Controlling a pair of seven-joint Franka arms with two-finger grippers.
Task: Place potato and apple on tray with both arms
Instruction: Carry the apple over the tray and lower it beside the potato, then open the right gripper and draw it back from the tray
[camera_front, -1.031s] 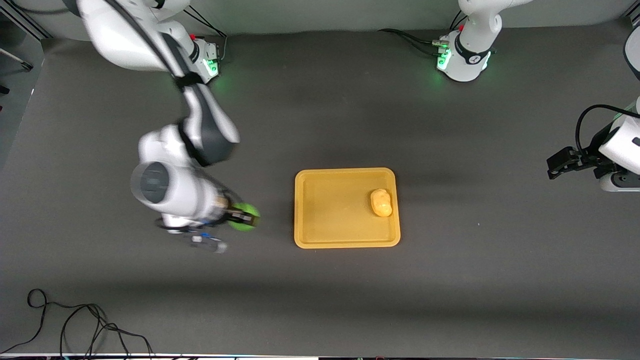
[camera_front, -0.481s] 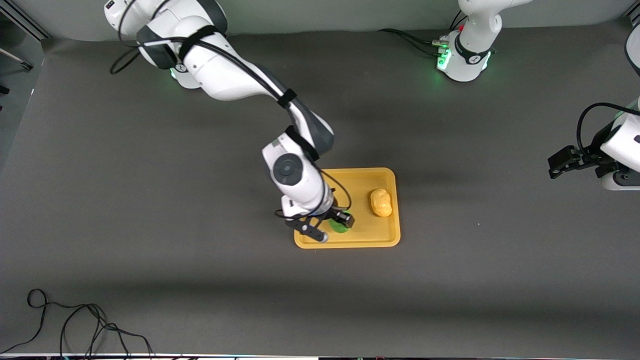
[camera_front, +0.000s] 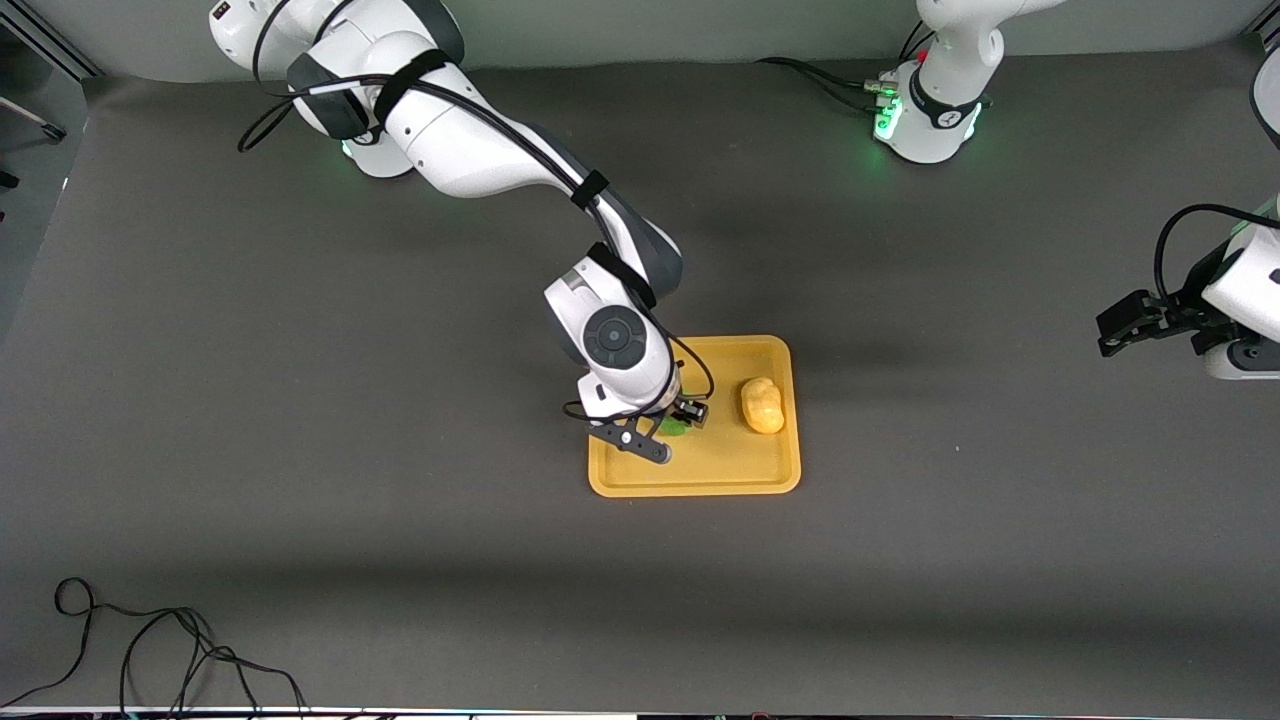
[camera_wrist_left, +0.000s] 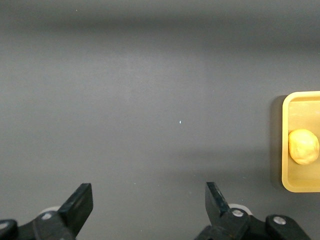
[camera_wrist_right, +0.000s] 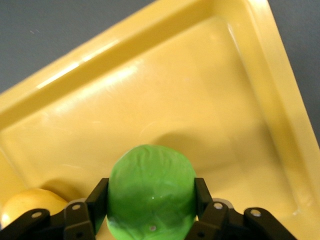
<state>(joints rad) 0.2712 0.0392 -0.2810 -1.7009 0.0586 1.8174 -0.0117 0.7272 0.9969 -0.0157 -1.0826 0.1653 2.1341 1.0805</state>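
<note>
Over the tray (camera_front: 620, 482) on the bench, the right end effector (camera_front: 672, 427) grips the apple (camera_wrist_right: 151, 194) above the tray's floor, potato (camera_front: 762, 405) lying in the tray toward the left arm's end, and the left end effector (camera_wrist_left: 150, 205) waits spread wide, empty, well apart from the tray.

tray (camera_front: 694, 480) mid-table, potato (camera_front: 762, 405) lying in it at the end toward the left arm's side. right gripper (camera_front: 682, 420) over the tray's middle, clamped on the apple (camera_front: 674, 427), which sits beside the potato, toward the right arm's end; can't tell if apple touches the tray floor. left gripper (camera_front: 1125, 328) waiting over bare table (camera_front: 300, 400) well apart from the tray at the left arm's end, jaws spread, nothing between them
</note>
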